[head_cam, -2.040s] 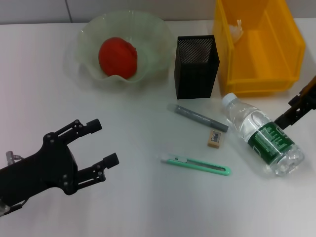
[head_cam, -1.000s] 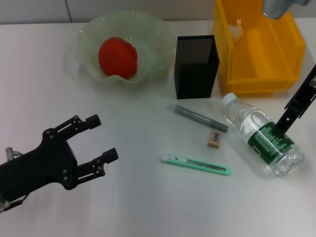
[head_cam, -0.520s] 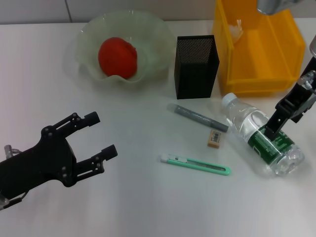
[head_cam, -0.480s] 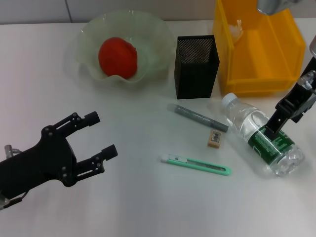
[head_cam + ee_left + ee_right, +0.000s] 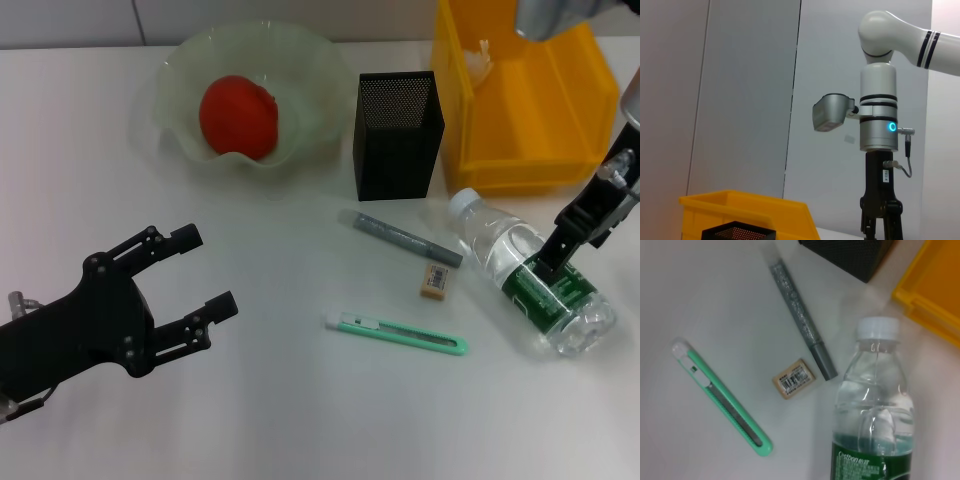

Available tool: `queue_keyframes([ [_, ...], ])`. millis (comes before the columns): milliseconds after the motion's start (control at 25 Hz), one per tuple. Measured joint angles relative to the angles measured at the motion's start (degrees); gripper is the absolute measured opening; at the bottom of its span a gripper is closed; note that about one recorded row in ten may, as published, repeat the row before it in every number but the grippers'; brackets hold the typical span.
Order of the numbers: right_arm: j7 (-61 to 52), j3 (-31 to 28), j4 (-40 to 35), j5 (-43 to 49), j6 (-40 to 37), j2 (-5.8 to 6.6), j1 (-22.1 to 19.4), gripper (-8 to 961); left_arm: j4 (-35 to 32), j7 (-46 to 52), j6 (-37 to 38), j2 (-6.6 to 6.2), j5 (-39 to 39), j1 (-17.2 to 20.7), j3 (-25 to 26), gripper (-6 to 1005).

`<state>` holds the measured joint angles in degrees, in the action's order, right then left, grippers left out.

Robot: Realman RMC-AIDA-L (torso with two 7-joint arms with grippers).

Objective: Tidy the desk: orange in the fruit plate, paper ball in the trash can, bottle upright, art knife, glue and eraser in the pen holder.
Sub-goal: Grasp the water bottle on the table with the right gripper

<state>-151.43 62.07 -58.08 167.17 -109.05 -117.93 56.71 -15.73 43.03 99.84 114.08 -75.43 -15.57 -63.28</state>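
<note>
I have the right gripper (image 5: 555, 262) down over the clear plastic water bottle with the green label (image 5: 530, 272), which lies on its side on the white desk (image 5: 300, 420) just in front of the yellow plastic bin (image 5: 520, 95), its white cap pointing toward the black mesh pen holder (image 5: 398, 135). One dark finger (image 5: 562, 243) rests against the green label; the gripper is spread, not closed on it. The left gripper (image 5: 205, 275) hovers over the near left of the desk with its two black fingers (image 5: 170, 243) spread apart and nothing between them, well apart from every object. The red-orange fruit (image 5: 238, 115) sits in the pale green wavy-edged glass plate (image 5: 175, 75) at the back left. A small crumpled white paper ball (image 5: 482, 60) lies in the back corner of the yellow bin. Between the pen holder and the bottle lies the grey glue stick (image 5: 802, 327), with the small tan eraser (image 5: 794, 378) just beside its end. The mint-green art knife (image 5: 722, 397) lies nearer me, apart from both.
</note>
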Motion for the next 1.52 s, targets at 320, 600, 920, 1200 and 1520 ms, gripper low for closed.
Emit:
queue_keyframes([
  [320,0.7,2.6,2.1,-0.2,4.1,-1.00,-1.1,812,0.0,0.0,0.0,0.07,0.0,0.3,0.0,813],
  [600,1.6,3.8,7.4,-0.4,9.4,-1.26,-1.6,811,0.2,0.0,0.1,0.04,0.0,0.6,0.0,813],
  [920,2.4,4.3,9.9,-0.5,12.4,-1.50,-2.1,811,0.2,0.0,0.3,0.01,-0.1,0.7,0.0,814],
  [1200,3.2,4.4,12.0,-1.3,15.0,-1.59,-2.5,812,0.1,0.0,0.4,0.01,-0.2,0.7,0.0,814],
  [1520,3.9,5.1,12.3,-2.0,16.0,-1.60,-3.1,812,0.2,0.0,0.4,-0.02,-0.3,0.5,0.0,814],
])
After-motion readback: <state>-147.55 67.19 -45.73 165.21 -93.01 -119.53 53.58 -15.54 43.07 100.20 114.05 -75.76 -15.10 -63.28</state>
